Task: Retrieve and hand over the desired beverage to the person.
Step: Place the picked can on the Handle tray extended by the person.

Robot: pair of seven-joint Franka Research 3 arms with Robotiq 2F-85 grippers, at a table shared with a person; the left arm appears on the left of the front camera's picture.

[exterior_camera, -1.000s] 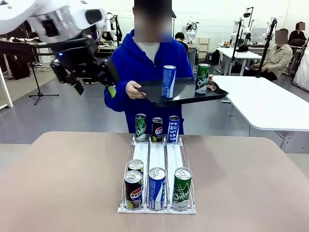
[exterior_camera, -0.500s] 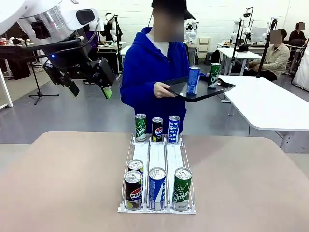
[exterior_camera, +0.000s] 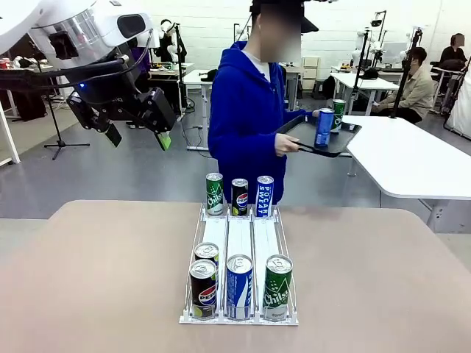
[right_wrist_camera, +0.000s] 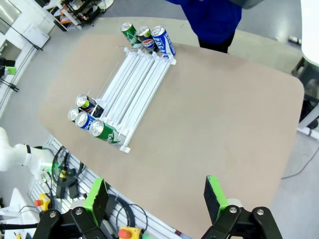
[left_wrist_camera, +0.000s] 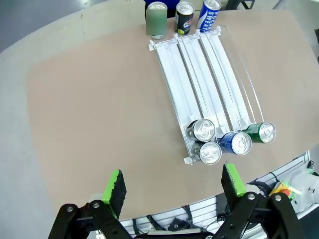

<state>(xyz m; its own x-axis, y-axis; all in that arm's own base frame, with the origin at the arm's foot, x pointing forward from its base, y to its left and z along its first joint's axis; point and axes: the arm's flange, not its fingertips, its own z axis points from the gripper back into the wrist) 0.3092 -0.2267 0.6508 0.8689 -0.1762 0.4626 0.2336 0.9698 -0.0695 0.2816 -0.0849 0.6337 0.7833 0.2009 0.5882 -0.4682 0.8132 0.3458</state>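
On the worktop (exterior_camera: 88, 279), a clear three-lane can rack (exterior_camera: 240, 243) runs from the robot's side toward the person (exterior_camera: 246, 125). At its near end stand a Pepsi can (exterior_camera: 203, 288) with another can just behind it, a blue Pocari Sweat can (exterior_camera: 239, 286) and a green Chilsung can (exterior_camera: 277, 287). At the far end stand another Chilsung can (exterior_camera: 214, 194), a small Pepsi can (exterior_camera: 240, 196) and a Pocari Sweat can (exterior_camera: 265, 195).

The person, in a blue hoodie, stands at the far side, turned toward a neighbouring table, and holds a black tray (exterior_camera: 318, 137) carrying a blue can (exterior_camera: 324, 127) and a green can (exterior_camera: 338, 115).

The left gripper (exterior_camera: 136, 129) hangs high above the worktop's left side, fingers (left_wrist_camera: 115, 185) spread wide and holding nothing. The right gripper (right_wrist_camera: 157, 196) is also well above the worktop, fingers wide apart and empty.

No can is picked yet, and nothing visible says which drink is wanted. The likely risks are choosing the wrong can, knocking neighbours over since the near cans stand close together, or offering a can while the person's hands are busy with the tray.
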